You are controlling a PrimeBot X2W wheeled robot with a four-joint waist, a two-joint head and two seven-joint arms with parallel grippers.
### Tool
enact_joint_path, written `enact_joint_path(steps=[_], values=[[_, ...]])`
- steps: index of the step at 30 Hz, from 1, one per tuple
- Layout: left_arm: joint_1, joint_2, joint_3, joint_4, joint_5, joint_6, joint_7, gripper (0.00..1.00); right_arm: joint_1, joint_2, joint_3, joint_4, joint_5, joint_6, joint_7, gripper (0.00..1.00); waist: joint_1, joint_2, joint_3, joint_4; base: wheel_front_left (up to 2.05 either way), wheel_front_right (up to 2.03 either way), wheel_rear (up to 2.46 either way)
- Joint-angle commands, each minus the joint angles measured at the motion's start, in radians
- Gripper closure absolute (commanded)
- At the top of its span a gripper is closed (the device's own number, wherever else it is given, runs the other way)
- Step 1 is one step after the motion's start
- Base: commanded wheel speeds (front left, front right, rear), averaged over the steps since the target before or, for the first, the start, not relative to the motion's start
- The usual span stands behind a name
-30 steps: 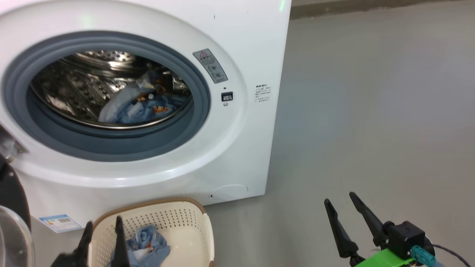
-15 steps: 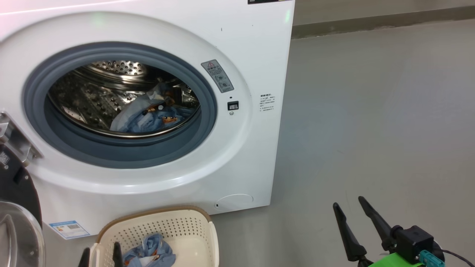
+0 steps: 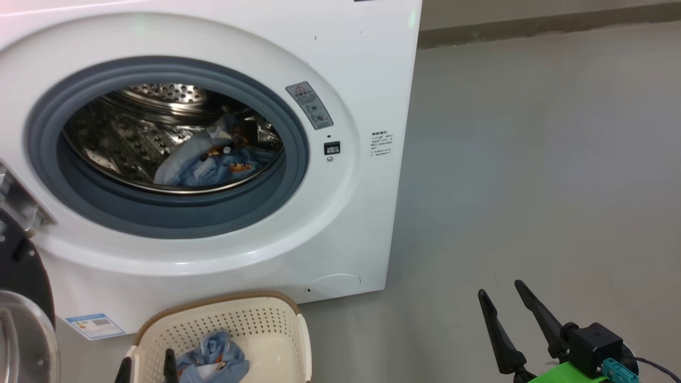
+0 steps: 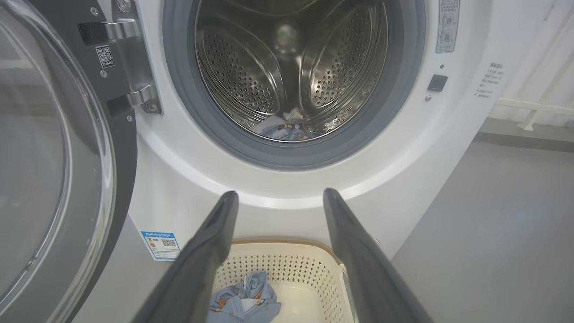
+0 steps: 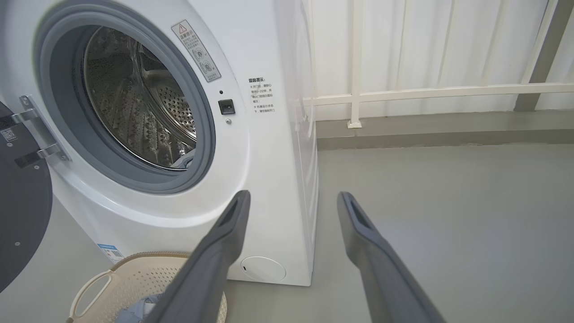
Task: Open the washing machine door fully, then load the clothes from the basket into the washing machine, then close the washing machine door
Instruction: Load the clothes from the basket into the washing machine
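While loading is being finished

Head view: blue printed clothes (image 3: 213,357) are being seen in the cream perforated plastic basket (image 3: 213,299), beside the wide-open, empty left gripper (image 3: 148,357). Left wrist view: a straight descent onto them is being advised. Right wrist view: the right gripper (image 5: 292,194) is being held equally spread, empty.

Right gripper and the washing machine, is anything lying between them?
Nothing. In the head view, the stretch from the open right gripper to the washing machine is bare grey floor; the right wrist view agrees.
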Motion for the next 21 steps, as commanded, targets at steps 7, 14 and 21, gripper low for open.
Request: enact_joint_path(steps=[7, 14, 21], values=[[-0.071, 0.003, 0.032, 0.051, -0.002, 0.012, -0.006, 0.00, -0.024, 0.009, 0.034, -0.034, -0.005, 0.009, -0.005, 0.00, -0.0001, -0.0001, 0.079, -0.030, 0.00, 0.00, 0.00], [-0.198, 0.028, 0.051, 0.233, -0.001, 0.002, 0.012, 0.00, -0.078, 0.028, 0.046, -0.040, -0.001, 0.009, -0.005, 0.00, -0.0001, -0.0001, 0.182, -0.067, 0.00, 0.00, 0.00], [-0.380, 0.089, 0.080, 0.443, -0.058, -0.022, 0.153, 0.00, -0.139, 0.049, 0.058, -0.039, 0.007, 0.009, -0.005, 0.00, -0.0001, -0.0001, 0.302, -0.101, 0.00, 0.00, 0.00]])
